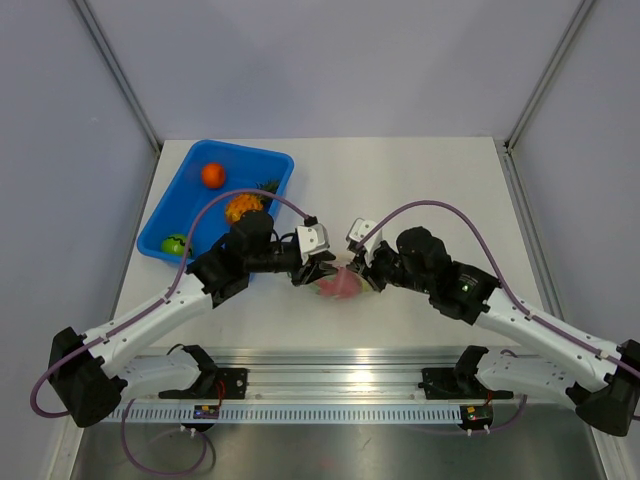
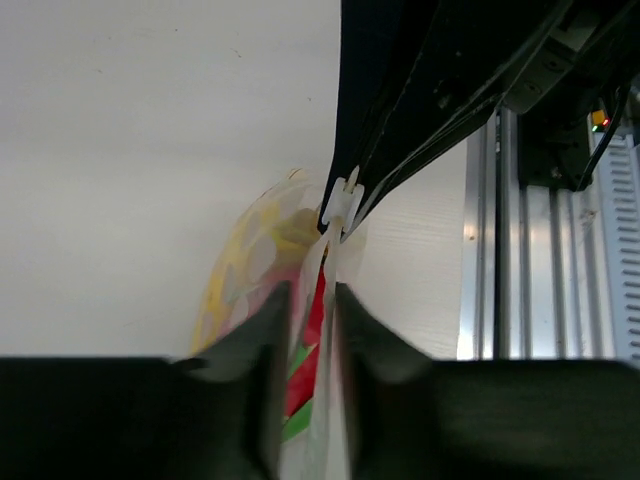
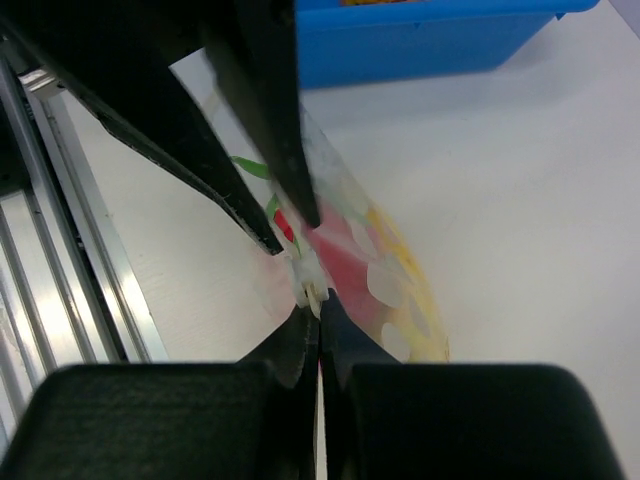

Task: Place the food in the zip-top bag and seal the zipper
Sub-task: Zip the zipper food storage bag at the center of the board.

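Note:
The zip-top bag [image 1: 340, 284] is held up off the table between my two grippers, with pink-red food [image 3: 345, 265] and a yellow piece [image 2: 235, 275] showing through it. My left gripper [image 1: 318, 270] is opening around the bag's top edge, shown close up in the left wrist view [image 2: 312, 300], where a red and green strip [image 2: 305, 370] runs between the fingers. My right gripper [image 1: 362, 275] is shut on the same edge from the other side [image 3: 319, 315], right at a small white zipper tab [image 3: 308, 277]. The tab also shows in the left wrist view [image 2: 340, 205].
A blue bin [image 1: 170, 210] stands at the back left with an orange fruit [image 1: 213, 175], a yellow-orange piece [image 1: 243, 207] and a green piece [image 1: 174, 243] in it. Its wall shows in the right wrist view [image 3: 420, 45]. A metal rail [image 1: 330, 380] runs along the table's near edge.

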### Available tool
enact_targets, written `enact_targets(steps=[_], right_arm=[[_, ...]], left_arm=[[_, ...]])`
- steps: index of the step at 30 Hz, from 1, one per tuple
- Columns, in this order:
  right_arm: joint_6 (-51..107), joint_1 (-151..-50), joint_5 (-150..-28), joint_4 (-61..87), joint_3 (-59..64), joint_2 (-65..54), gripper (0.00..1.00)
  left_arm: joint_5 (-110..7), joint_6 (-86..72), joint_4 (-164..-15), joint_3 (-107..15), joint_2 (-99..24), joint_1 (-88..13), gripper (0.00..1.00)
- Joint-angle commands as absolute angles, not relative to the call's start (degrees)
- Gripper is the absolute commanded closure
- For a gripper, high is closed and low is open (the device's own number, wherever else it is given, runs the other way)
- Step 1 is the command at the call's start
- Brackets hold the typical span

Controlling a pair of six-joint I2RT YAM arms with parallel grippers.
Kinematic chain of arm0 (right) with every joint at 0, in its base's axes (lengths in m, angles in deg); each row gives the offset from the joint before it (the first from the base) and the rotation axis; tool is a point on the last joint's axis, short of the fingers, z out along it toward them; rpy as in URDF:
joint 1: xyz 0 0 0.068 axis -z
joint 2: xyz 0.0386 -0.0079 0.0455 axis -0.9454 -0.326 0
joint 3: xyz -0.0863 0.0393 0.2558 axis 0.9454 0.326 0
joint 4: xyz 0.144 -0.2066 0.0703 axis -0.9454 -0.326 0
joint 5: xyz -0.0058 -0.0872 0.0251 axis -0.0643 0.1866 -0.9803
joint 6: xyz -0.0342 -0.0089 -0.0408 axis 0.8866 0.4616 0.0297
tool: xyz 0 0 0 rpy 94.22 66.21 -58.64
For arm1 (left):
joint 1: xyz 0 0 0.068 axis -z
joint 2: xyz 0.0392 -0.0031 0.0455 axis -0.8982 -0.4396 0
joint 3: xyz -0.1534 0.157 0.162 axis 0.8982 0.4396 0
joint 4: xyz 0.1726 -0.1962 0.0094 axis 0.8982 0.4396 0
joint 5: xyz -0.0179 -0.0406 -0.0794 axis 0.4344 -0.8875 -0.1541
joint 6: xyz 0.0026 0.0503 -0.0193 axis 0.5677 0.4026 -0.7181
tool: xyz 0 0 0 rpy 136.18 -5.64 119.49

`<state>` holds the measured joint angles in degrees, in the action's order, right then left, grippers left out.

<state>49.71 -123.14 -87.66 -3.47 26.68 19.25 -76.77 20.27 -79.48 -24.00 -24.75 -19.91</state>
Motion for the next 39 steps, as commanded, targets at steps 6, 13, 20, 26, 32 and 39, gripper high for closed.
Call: enact_targets(steps=[6, 13, 20, 26, 32, 39], right_arm=[[49.1, -122.7, -89.3, -1.9, 24.1, 22.0, 1.0], [49.1, -122.7, -88.6, -1.8, 24.1, 22.7, 1.0], [49.0, -122.7, -88.5, -1.9, 24.1, 22.8, 1.0], [48.9, -122.7, -88.7, -1.5, 24.4, 22.6, 1.0], [48.6, -122.7, -88.3, -0.4, 24.3, 22.7, 1.0], [48.6, -122.7, -87.4, -0.3, 24.4, 22.9, 1.0]], left_arm=[[-80.5, 22.9, -78.5, -30.4, -24.6, -20.9, 0.32], [-88.9, 18.5, -80.7, -34.2, -28.8, -20.9, 0.43], [-90.8, 15.0, -84.6, -33.6, -30.3, -20.9, 0.57], [-90.1, 14.1, -86.0, -32.6, -29.9, -20.9, 0.62], [-90.8, 13.6, -85.9, -32.0, -30.3, -20.9, 0.66], [-91.4, 13.3, -85.8, -30.5, -30.0, -20.9, 0.67]])
